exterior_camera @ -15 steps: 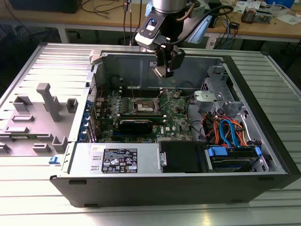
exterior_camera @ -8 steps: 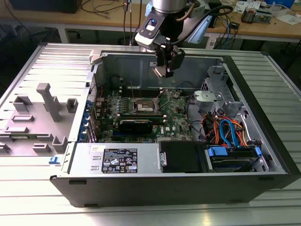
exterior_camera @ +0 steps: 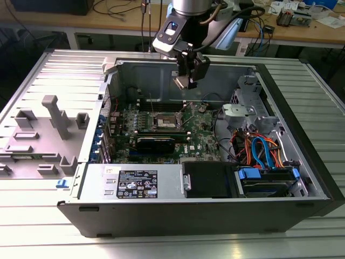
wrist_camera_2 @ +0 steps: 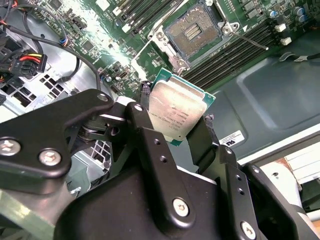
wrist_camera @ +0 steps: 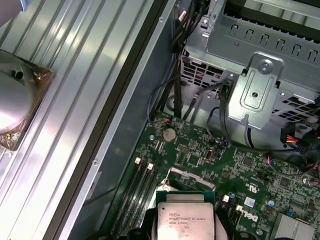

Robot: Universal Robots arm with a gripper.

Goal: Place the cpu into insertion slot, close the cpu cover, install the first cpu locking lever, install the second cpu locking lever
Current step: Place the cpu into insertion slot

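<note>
One cpu (exterior_camera: 183,82) pinched between the black jaws, closed only as far as its two opposite edges, nothing else in their hold. Hanging in the air well above the insertion slot (exterior_camera: 166,123), clear of it and not yet seated, shifted slightly toward the exterior view's right of it. Dull silver top of the cpu (wrist_camera_2: 177,112) turned toward the cameras in both wrist views, with a thin green rim showing round it. Dark centre of the insertion slot (wrist_camera_2: 192,32) lying bare in the second wrist view, framed by a silvery metal rim. Green board (exterior_camera: 200,135) spreading out on every side of the slot. Long black memory slots (wrist_camera_2: 235,52) just beside the slot, running along one of its sides. Grey metal drive cage (exterior_camera: 242,113) and a tangle of orange, blue and red cables (exterior_camera: 259,148) well off to the exterior view's right of the slot. Labelled power supply box (exterior_camera: 135,183) on the camera's side of the slot in the exterior view. All of it inside an open computer case (exterior_camera: 178,216) lying on its side on a ribbed metal bench (exterior_camera: 307,237). Grey plastic blocks (exterior_camera: 56,116) standing on the bench outside the case, far to the exterior view's left of the slot.
</note>
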